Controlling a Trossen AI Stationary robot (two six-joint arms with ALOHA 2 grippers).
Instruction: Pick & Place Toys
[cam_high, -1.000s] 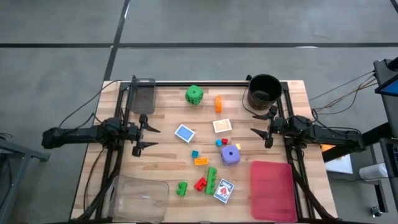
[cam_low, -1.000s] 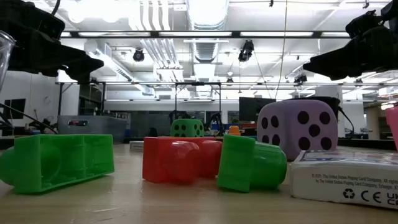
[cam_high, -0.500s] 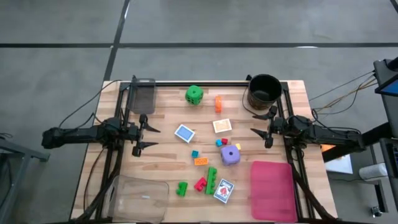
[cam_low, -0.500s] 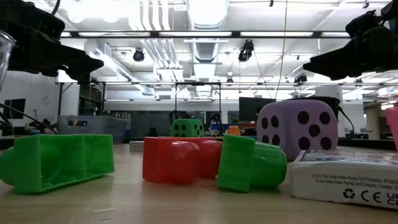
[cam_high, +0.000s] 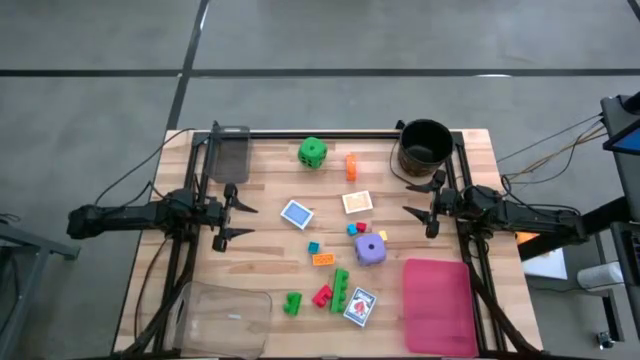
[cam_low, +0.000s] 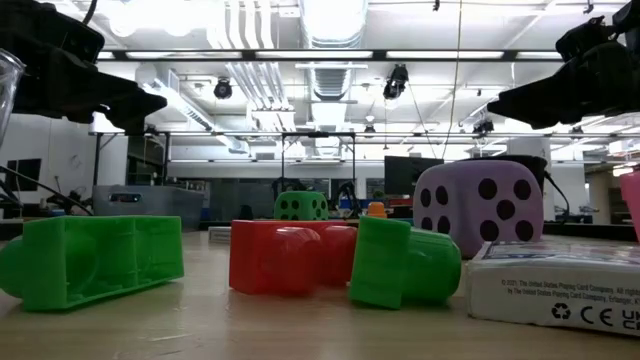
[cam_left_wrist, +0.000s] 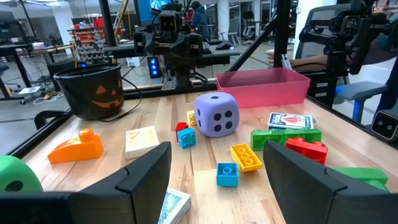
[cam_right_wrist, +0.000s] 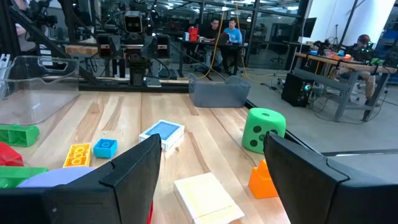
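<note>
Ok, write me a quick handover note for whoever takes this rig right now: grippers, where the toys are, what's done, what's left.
Left gripper: open, empty, at the table's left side.
Right gripper: open, empty, at the right side beside the black bucket.
Toys: all loose on the wood. Green die and orange brick at the far edge; purple die and small bricks mid-table; green bricks, red brick and a card pack near the front.
Done: nothing placed; pink tray holds no toys.
Left: every toy.

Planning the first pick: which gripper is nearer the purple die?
Right. The right gripper hangs open just beside the purple die, toward the bucket's end of the table. The left gripper waits open across the table, past the blue card pack.
</note>
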